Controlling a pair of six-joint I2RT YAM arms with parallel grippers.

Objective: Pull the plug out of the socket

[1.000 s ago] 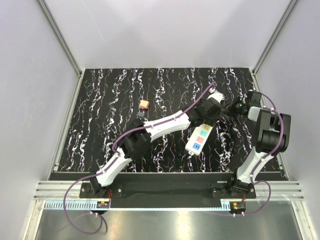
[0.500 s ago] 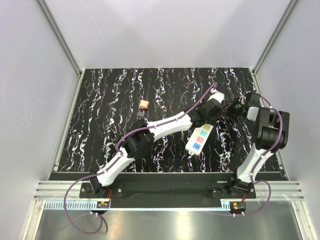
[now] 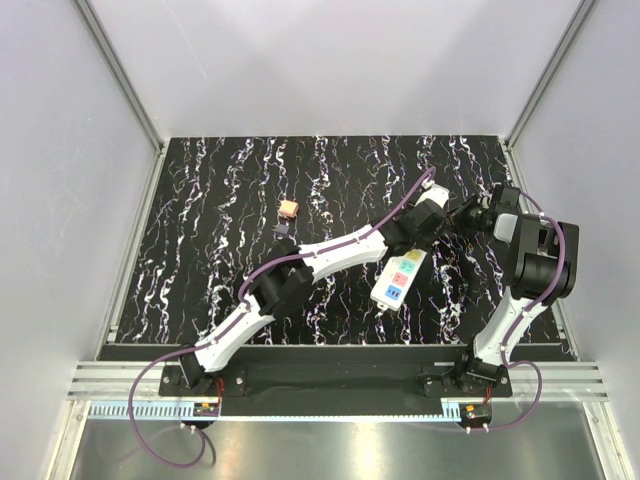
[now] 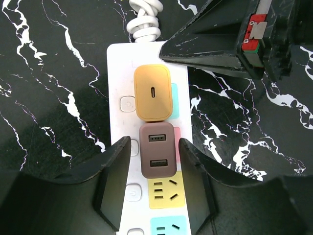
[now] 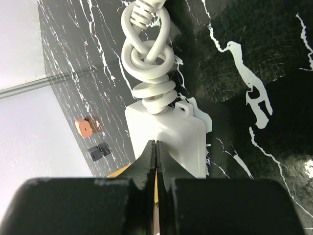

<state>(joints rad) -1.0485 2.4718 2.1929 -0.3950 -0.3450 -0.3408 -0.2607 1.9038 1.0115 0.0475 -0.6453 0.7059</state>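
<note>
The white socket strip [image 3: 398,275] lies right of centre. In the left wrist view [image 4: 117,122] it carries an orange plug [image 4: 153,93] by the cord end, then a brown USB plug [image 4: 157,155], then bare yellow and blue outlets. My left gripper [image 4: 154,164] is open just above the strip, one finger on each side of the brown plug, touching nothing. My right gripper [image 5: 155,147] is shut and empty, its tips resting on the strip's cord end [image 5: 168,132]. It shows in the left wrist view [image 4: 215,41] beside the orange plug. The left gripper [image 3: 414,240] hides the plugged end from above.
A loose peach-orange block [image 3: 288,209] and a small dark block [image 3: 282,230] lie on the black marbled table [image 3: 200,250], left of the left arm. They also show in the right wrist view [image 5: 85,127]. The coiled white cord stub [image 5: 149,58] runs off the strip's far end.
The left arm has stretched a little farther along the strip toward the cord end. The right arm drew in slightly, then held still. The strip has not moved.
</note>
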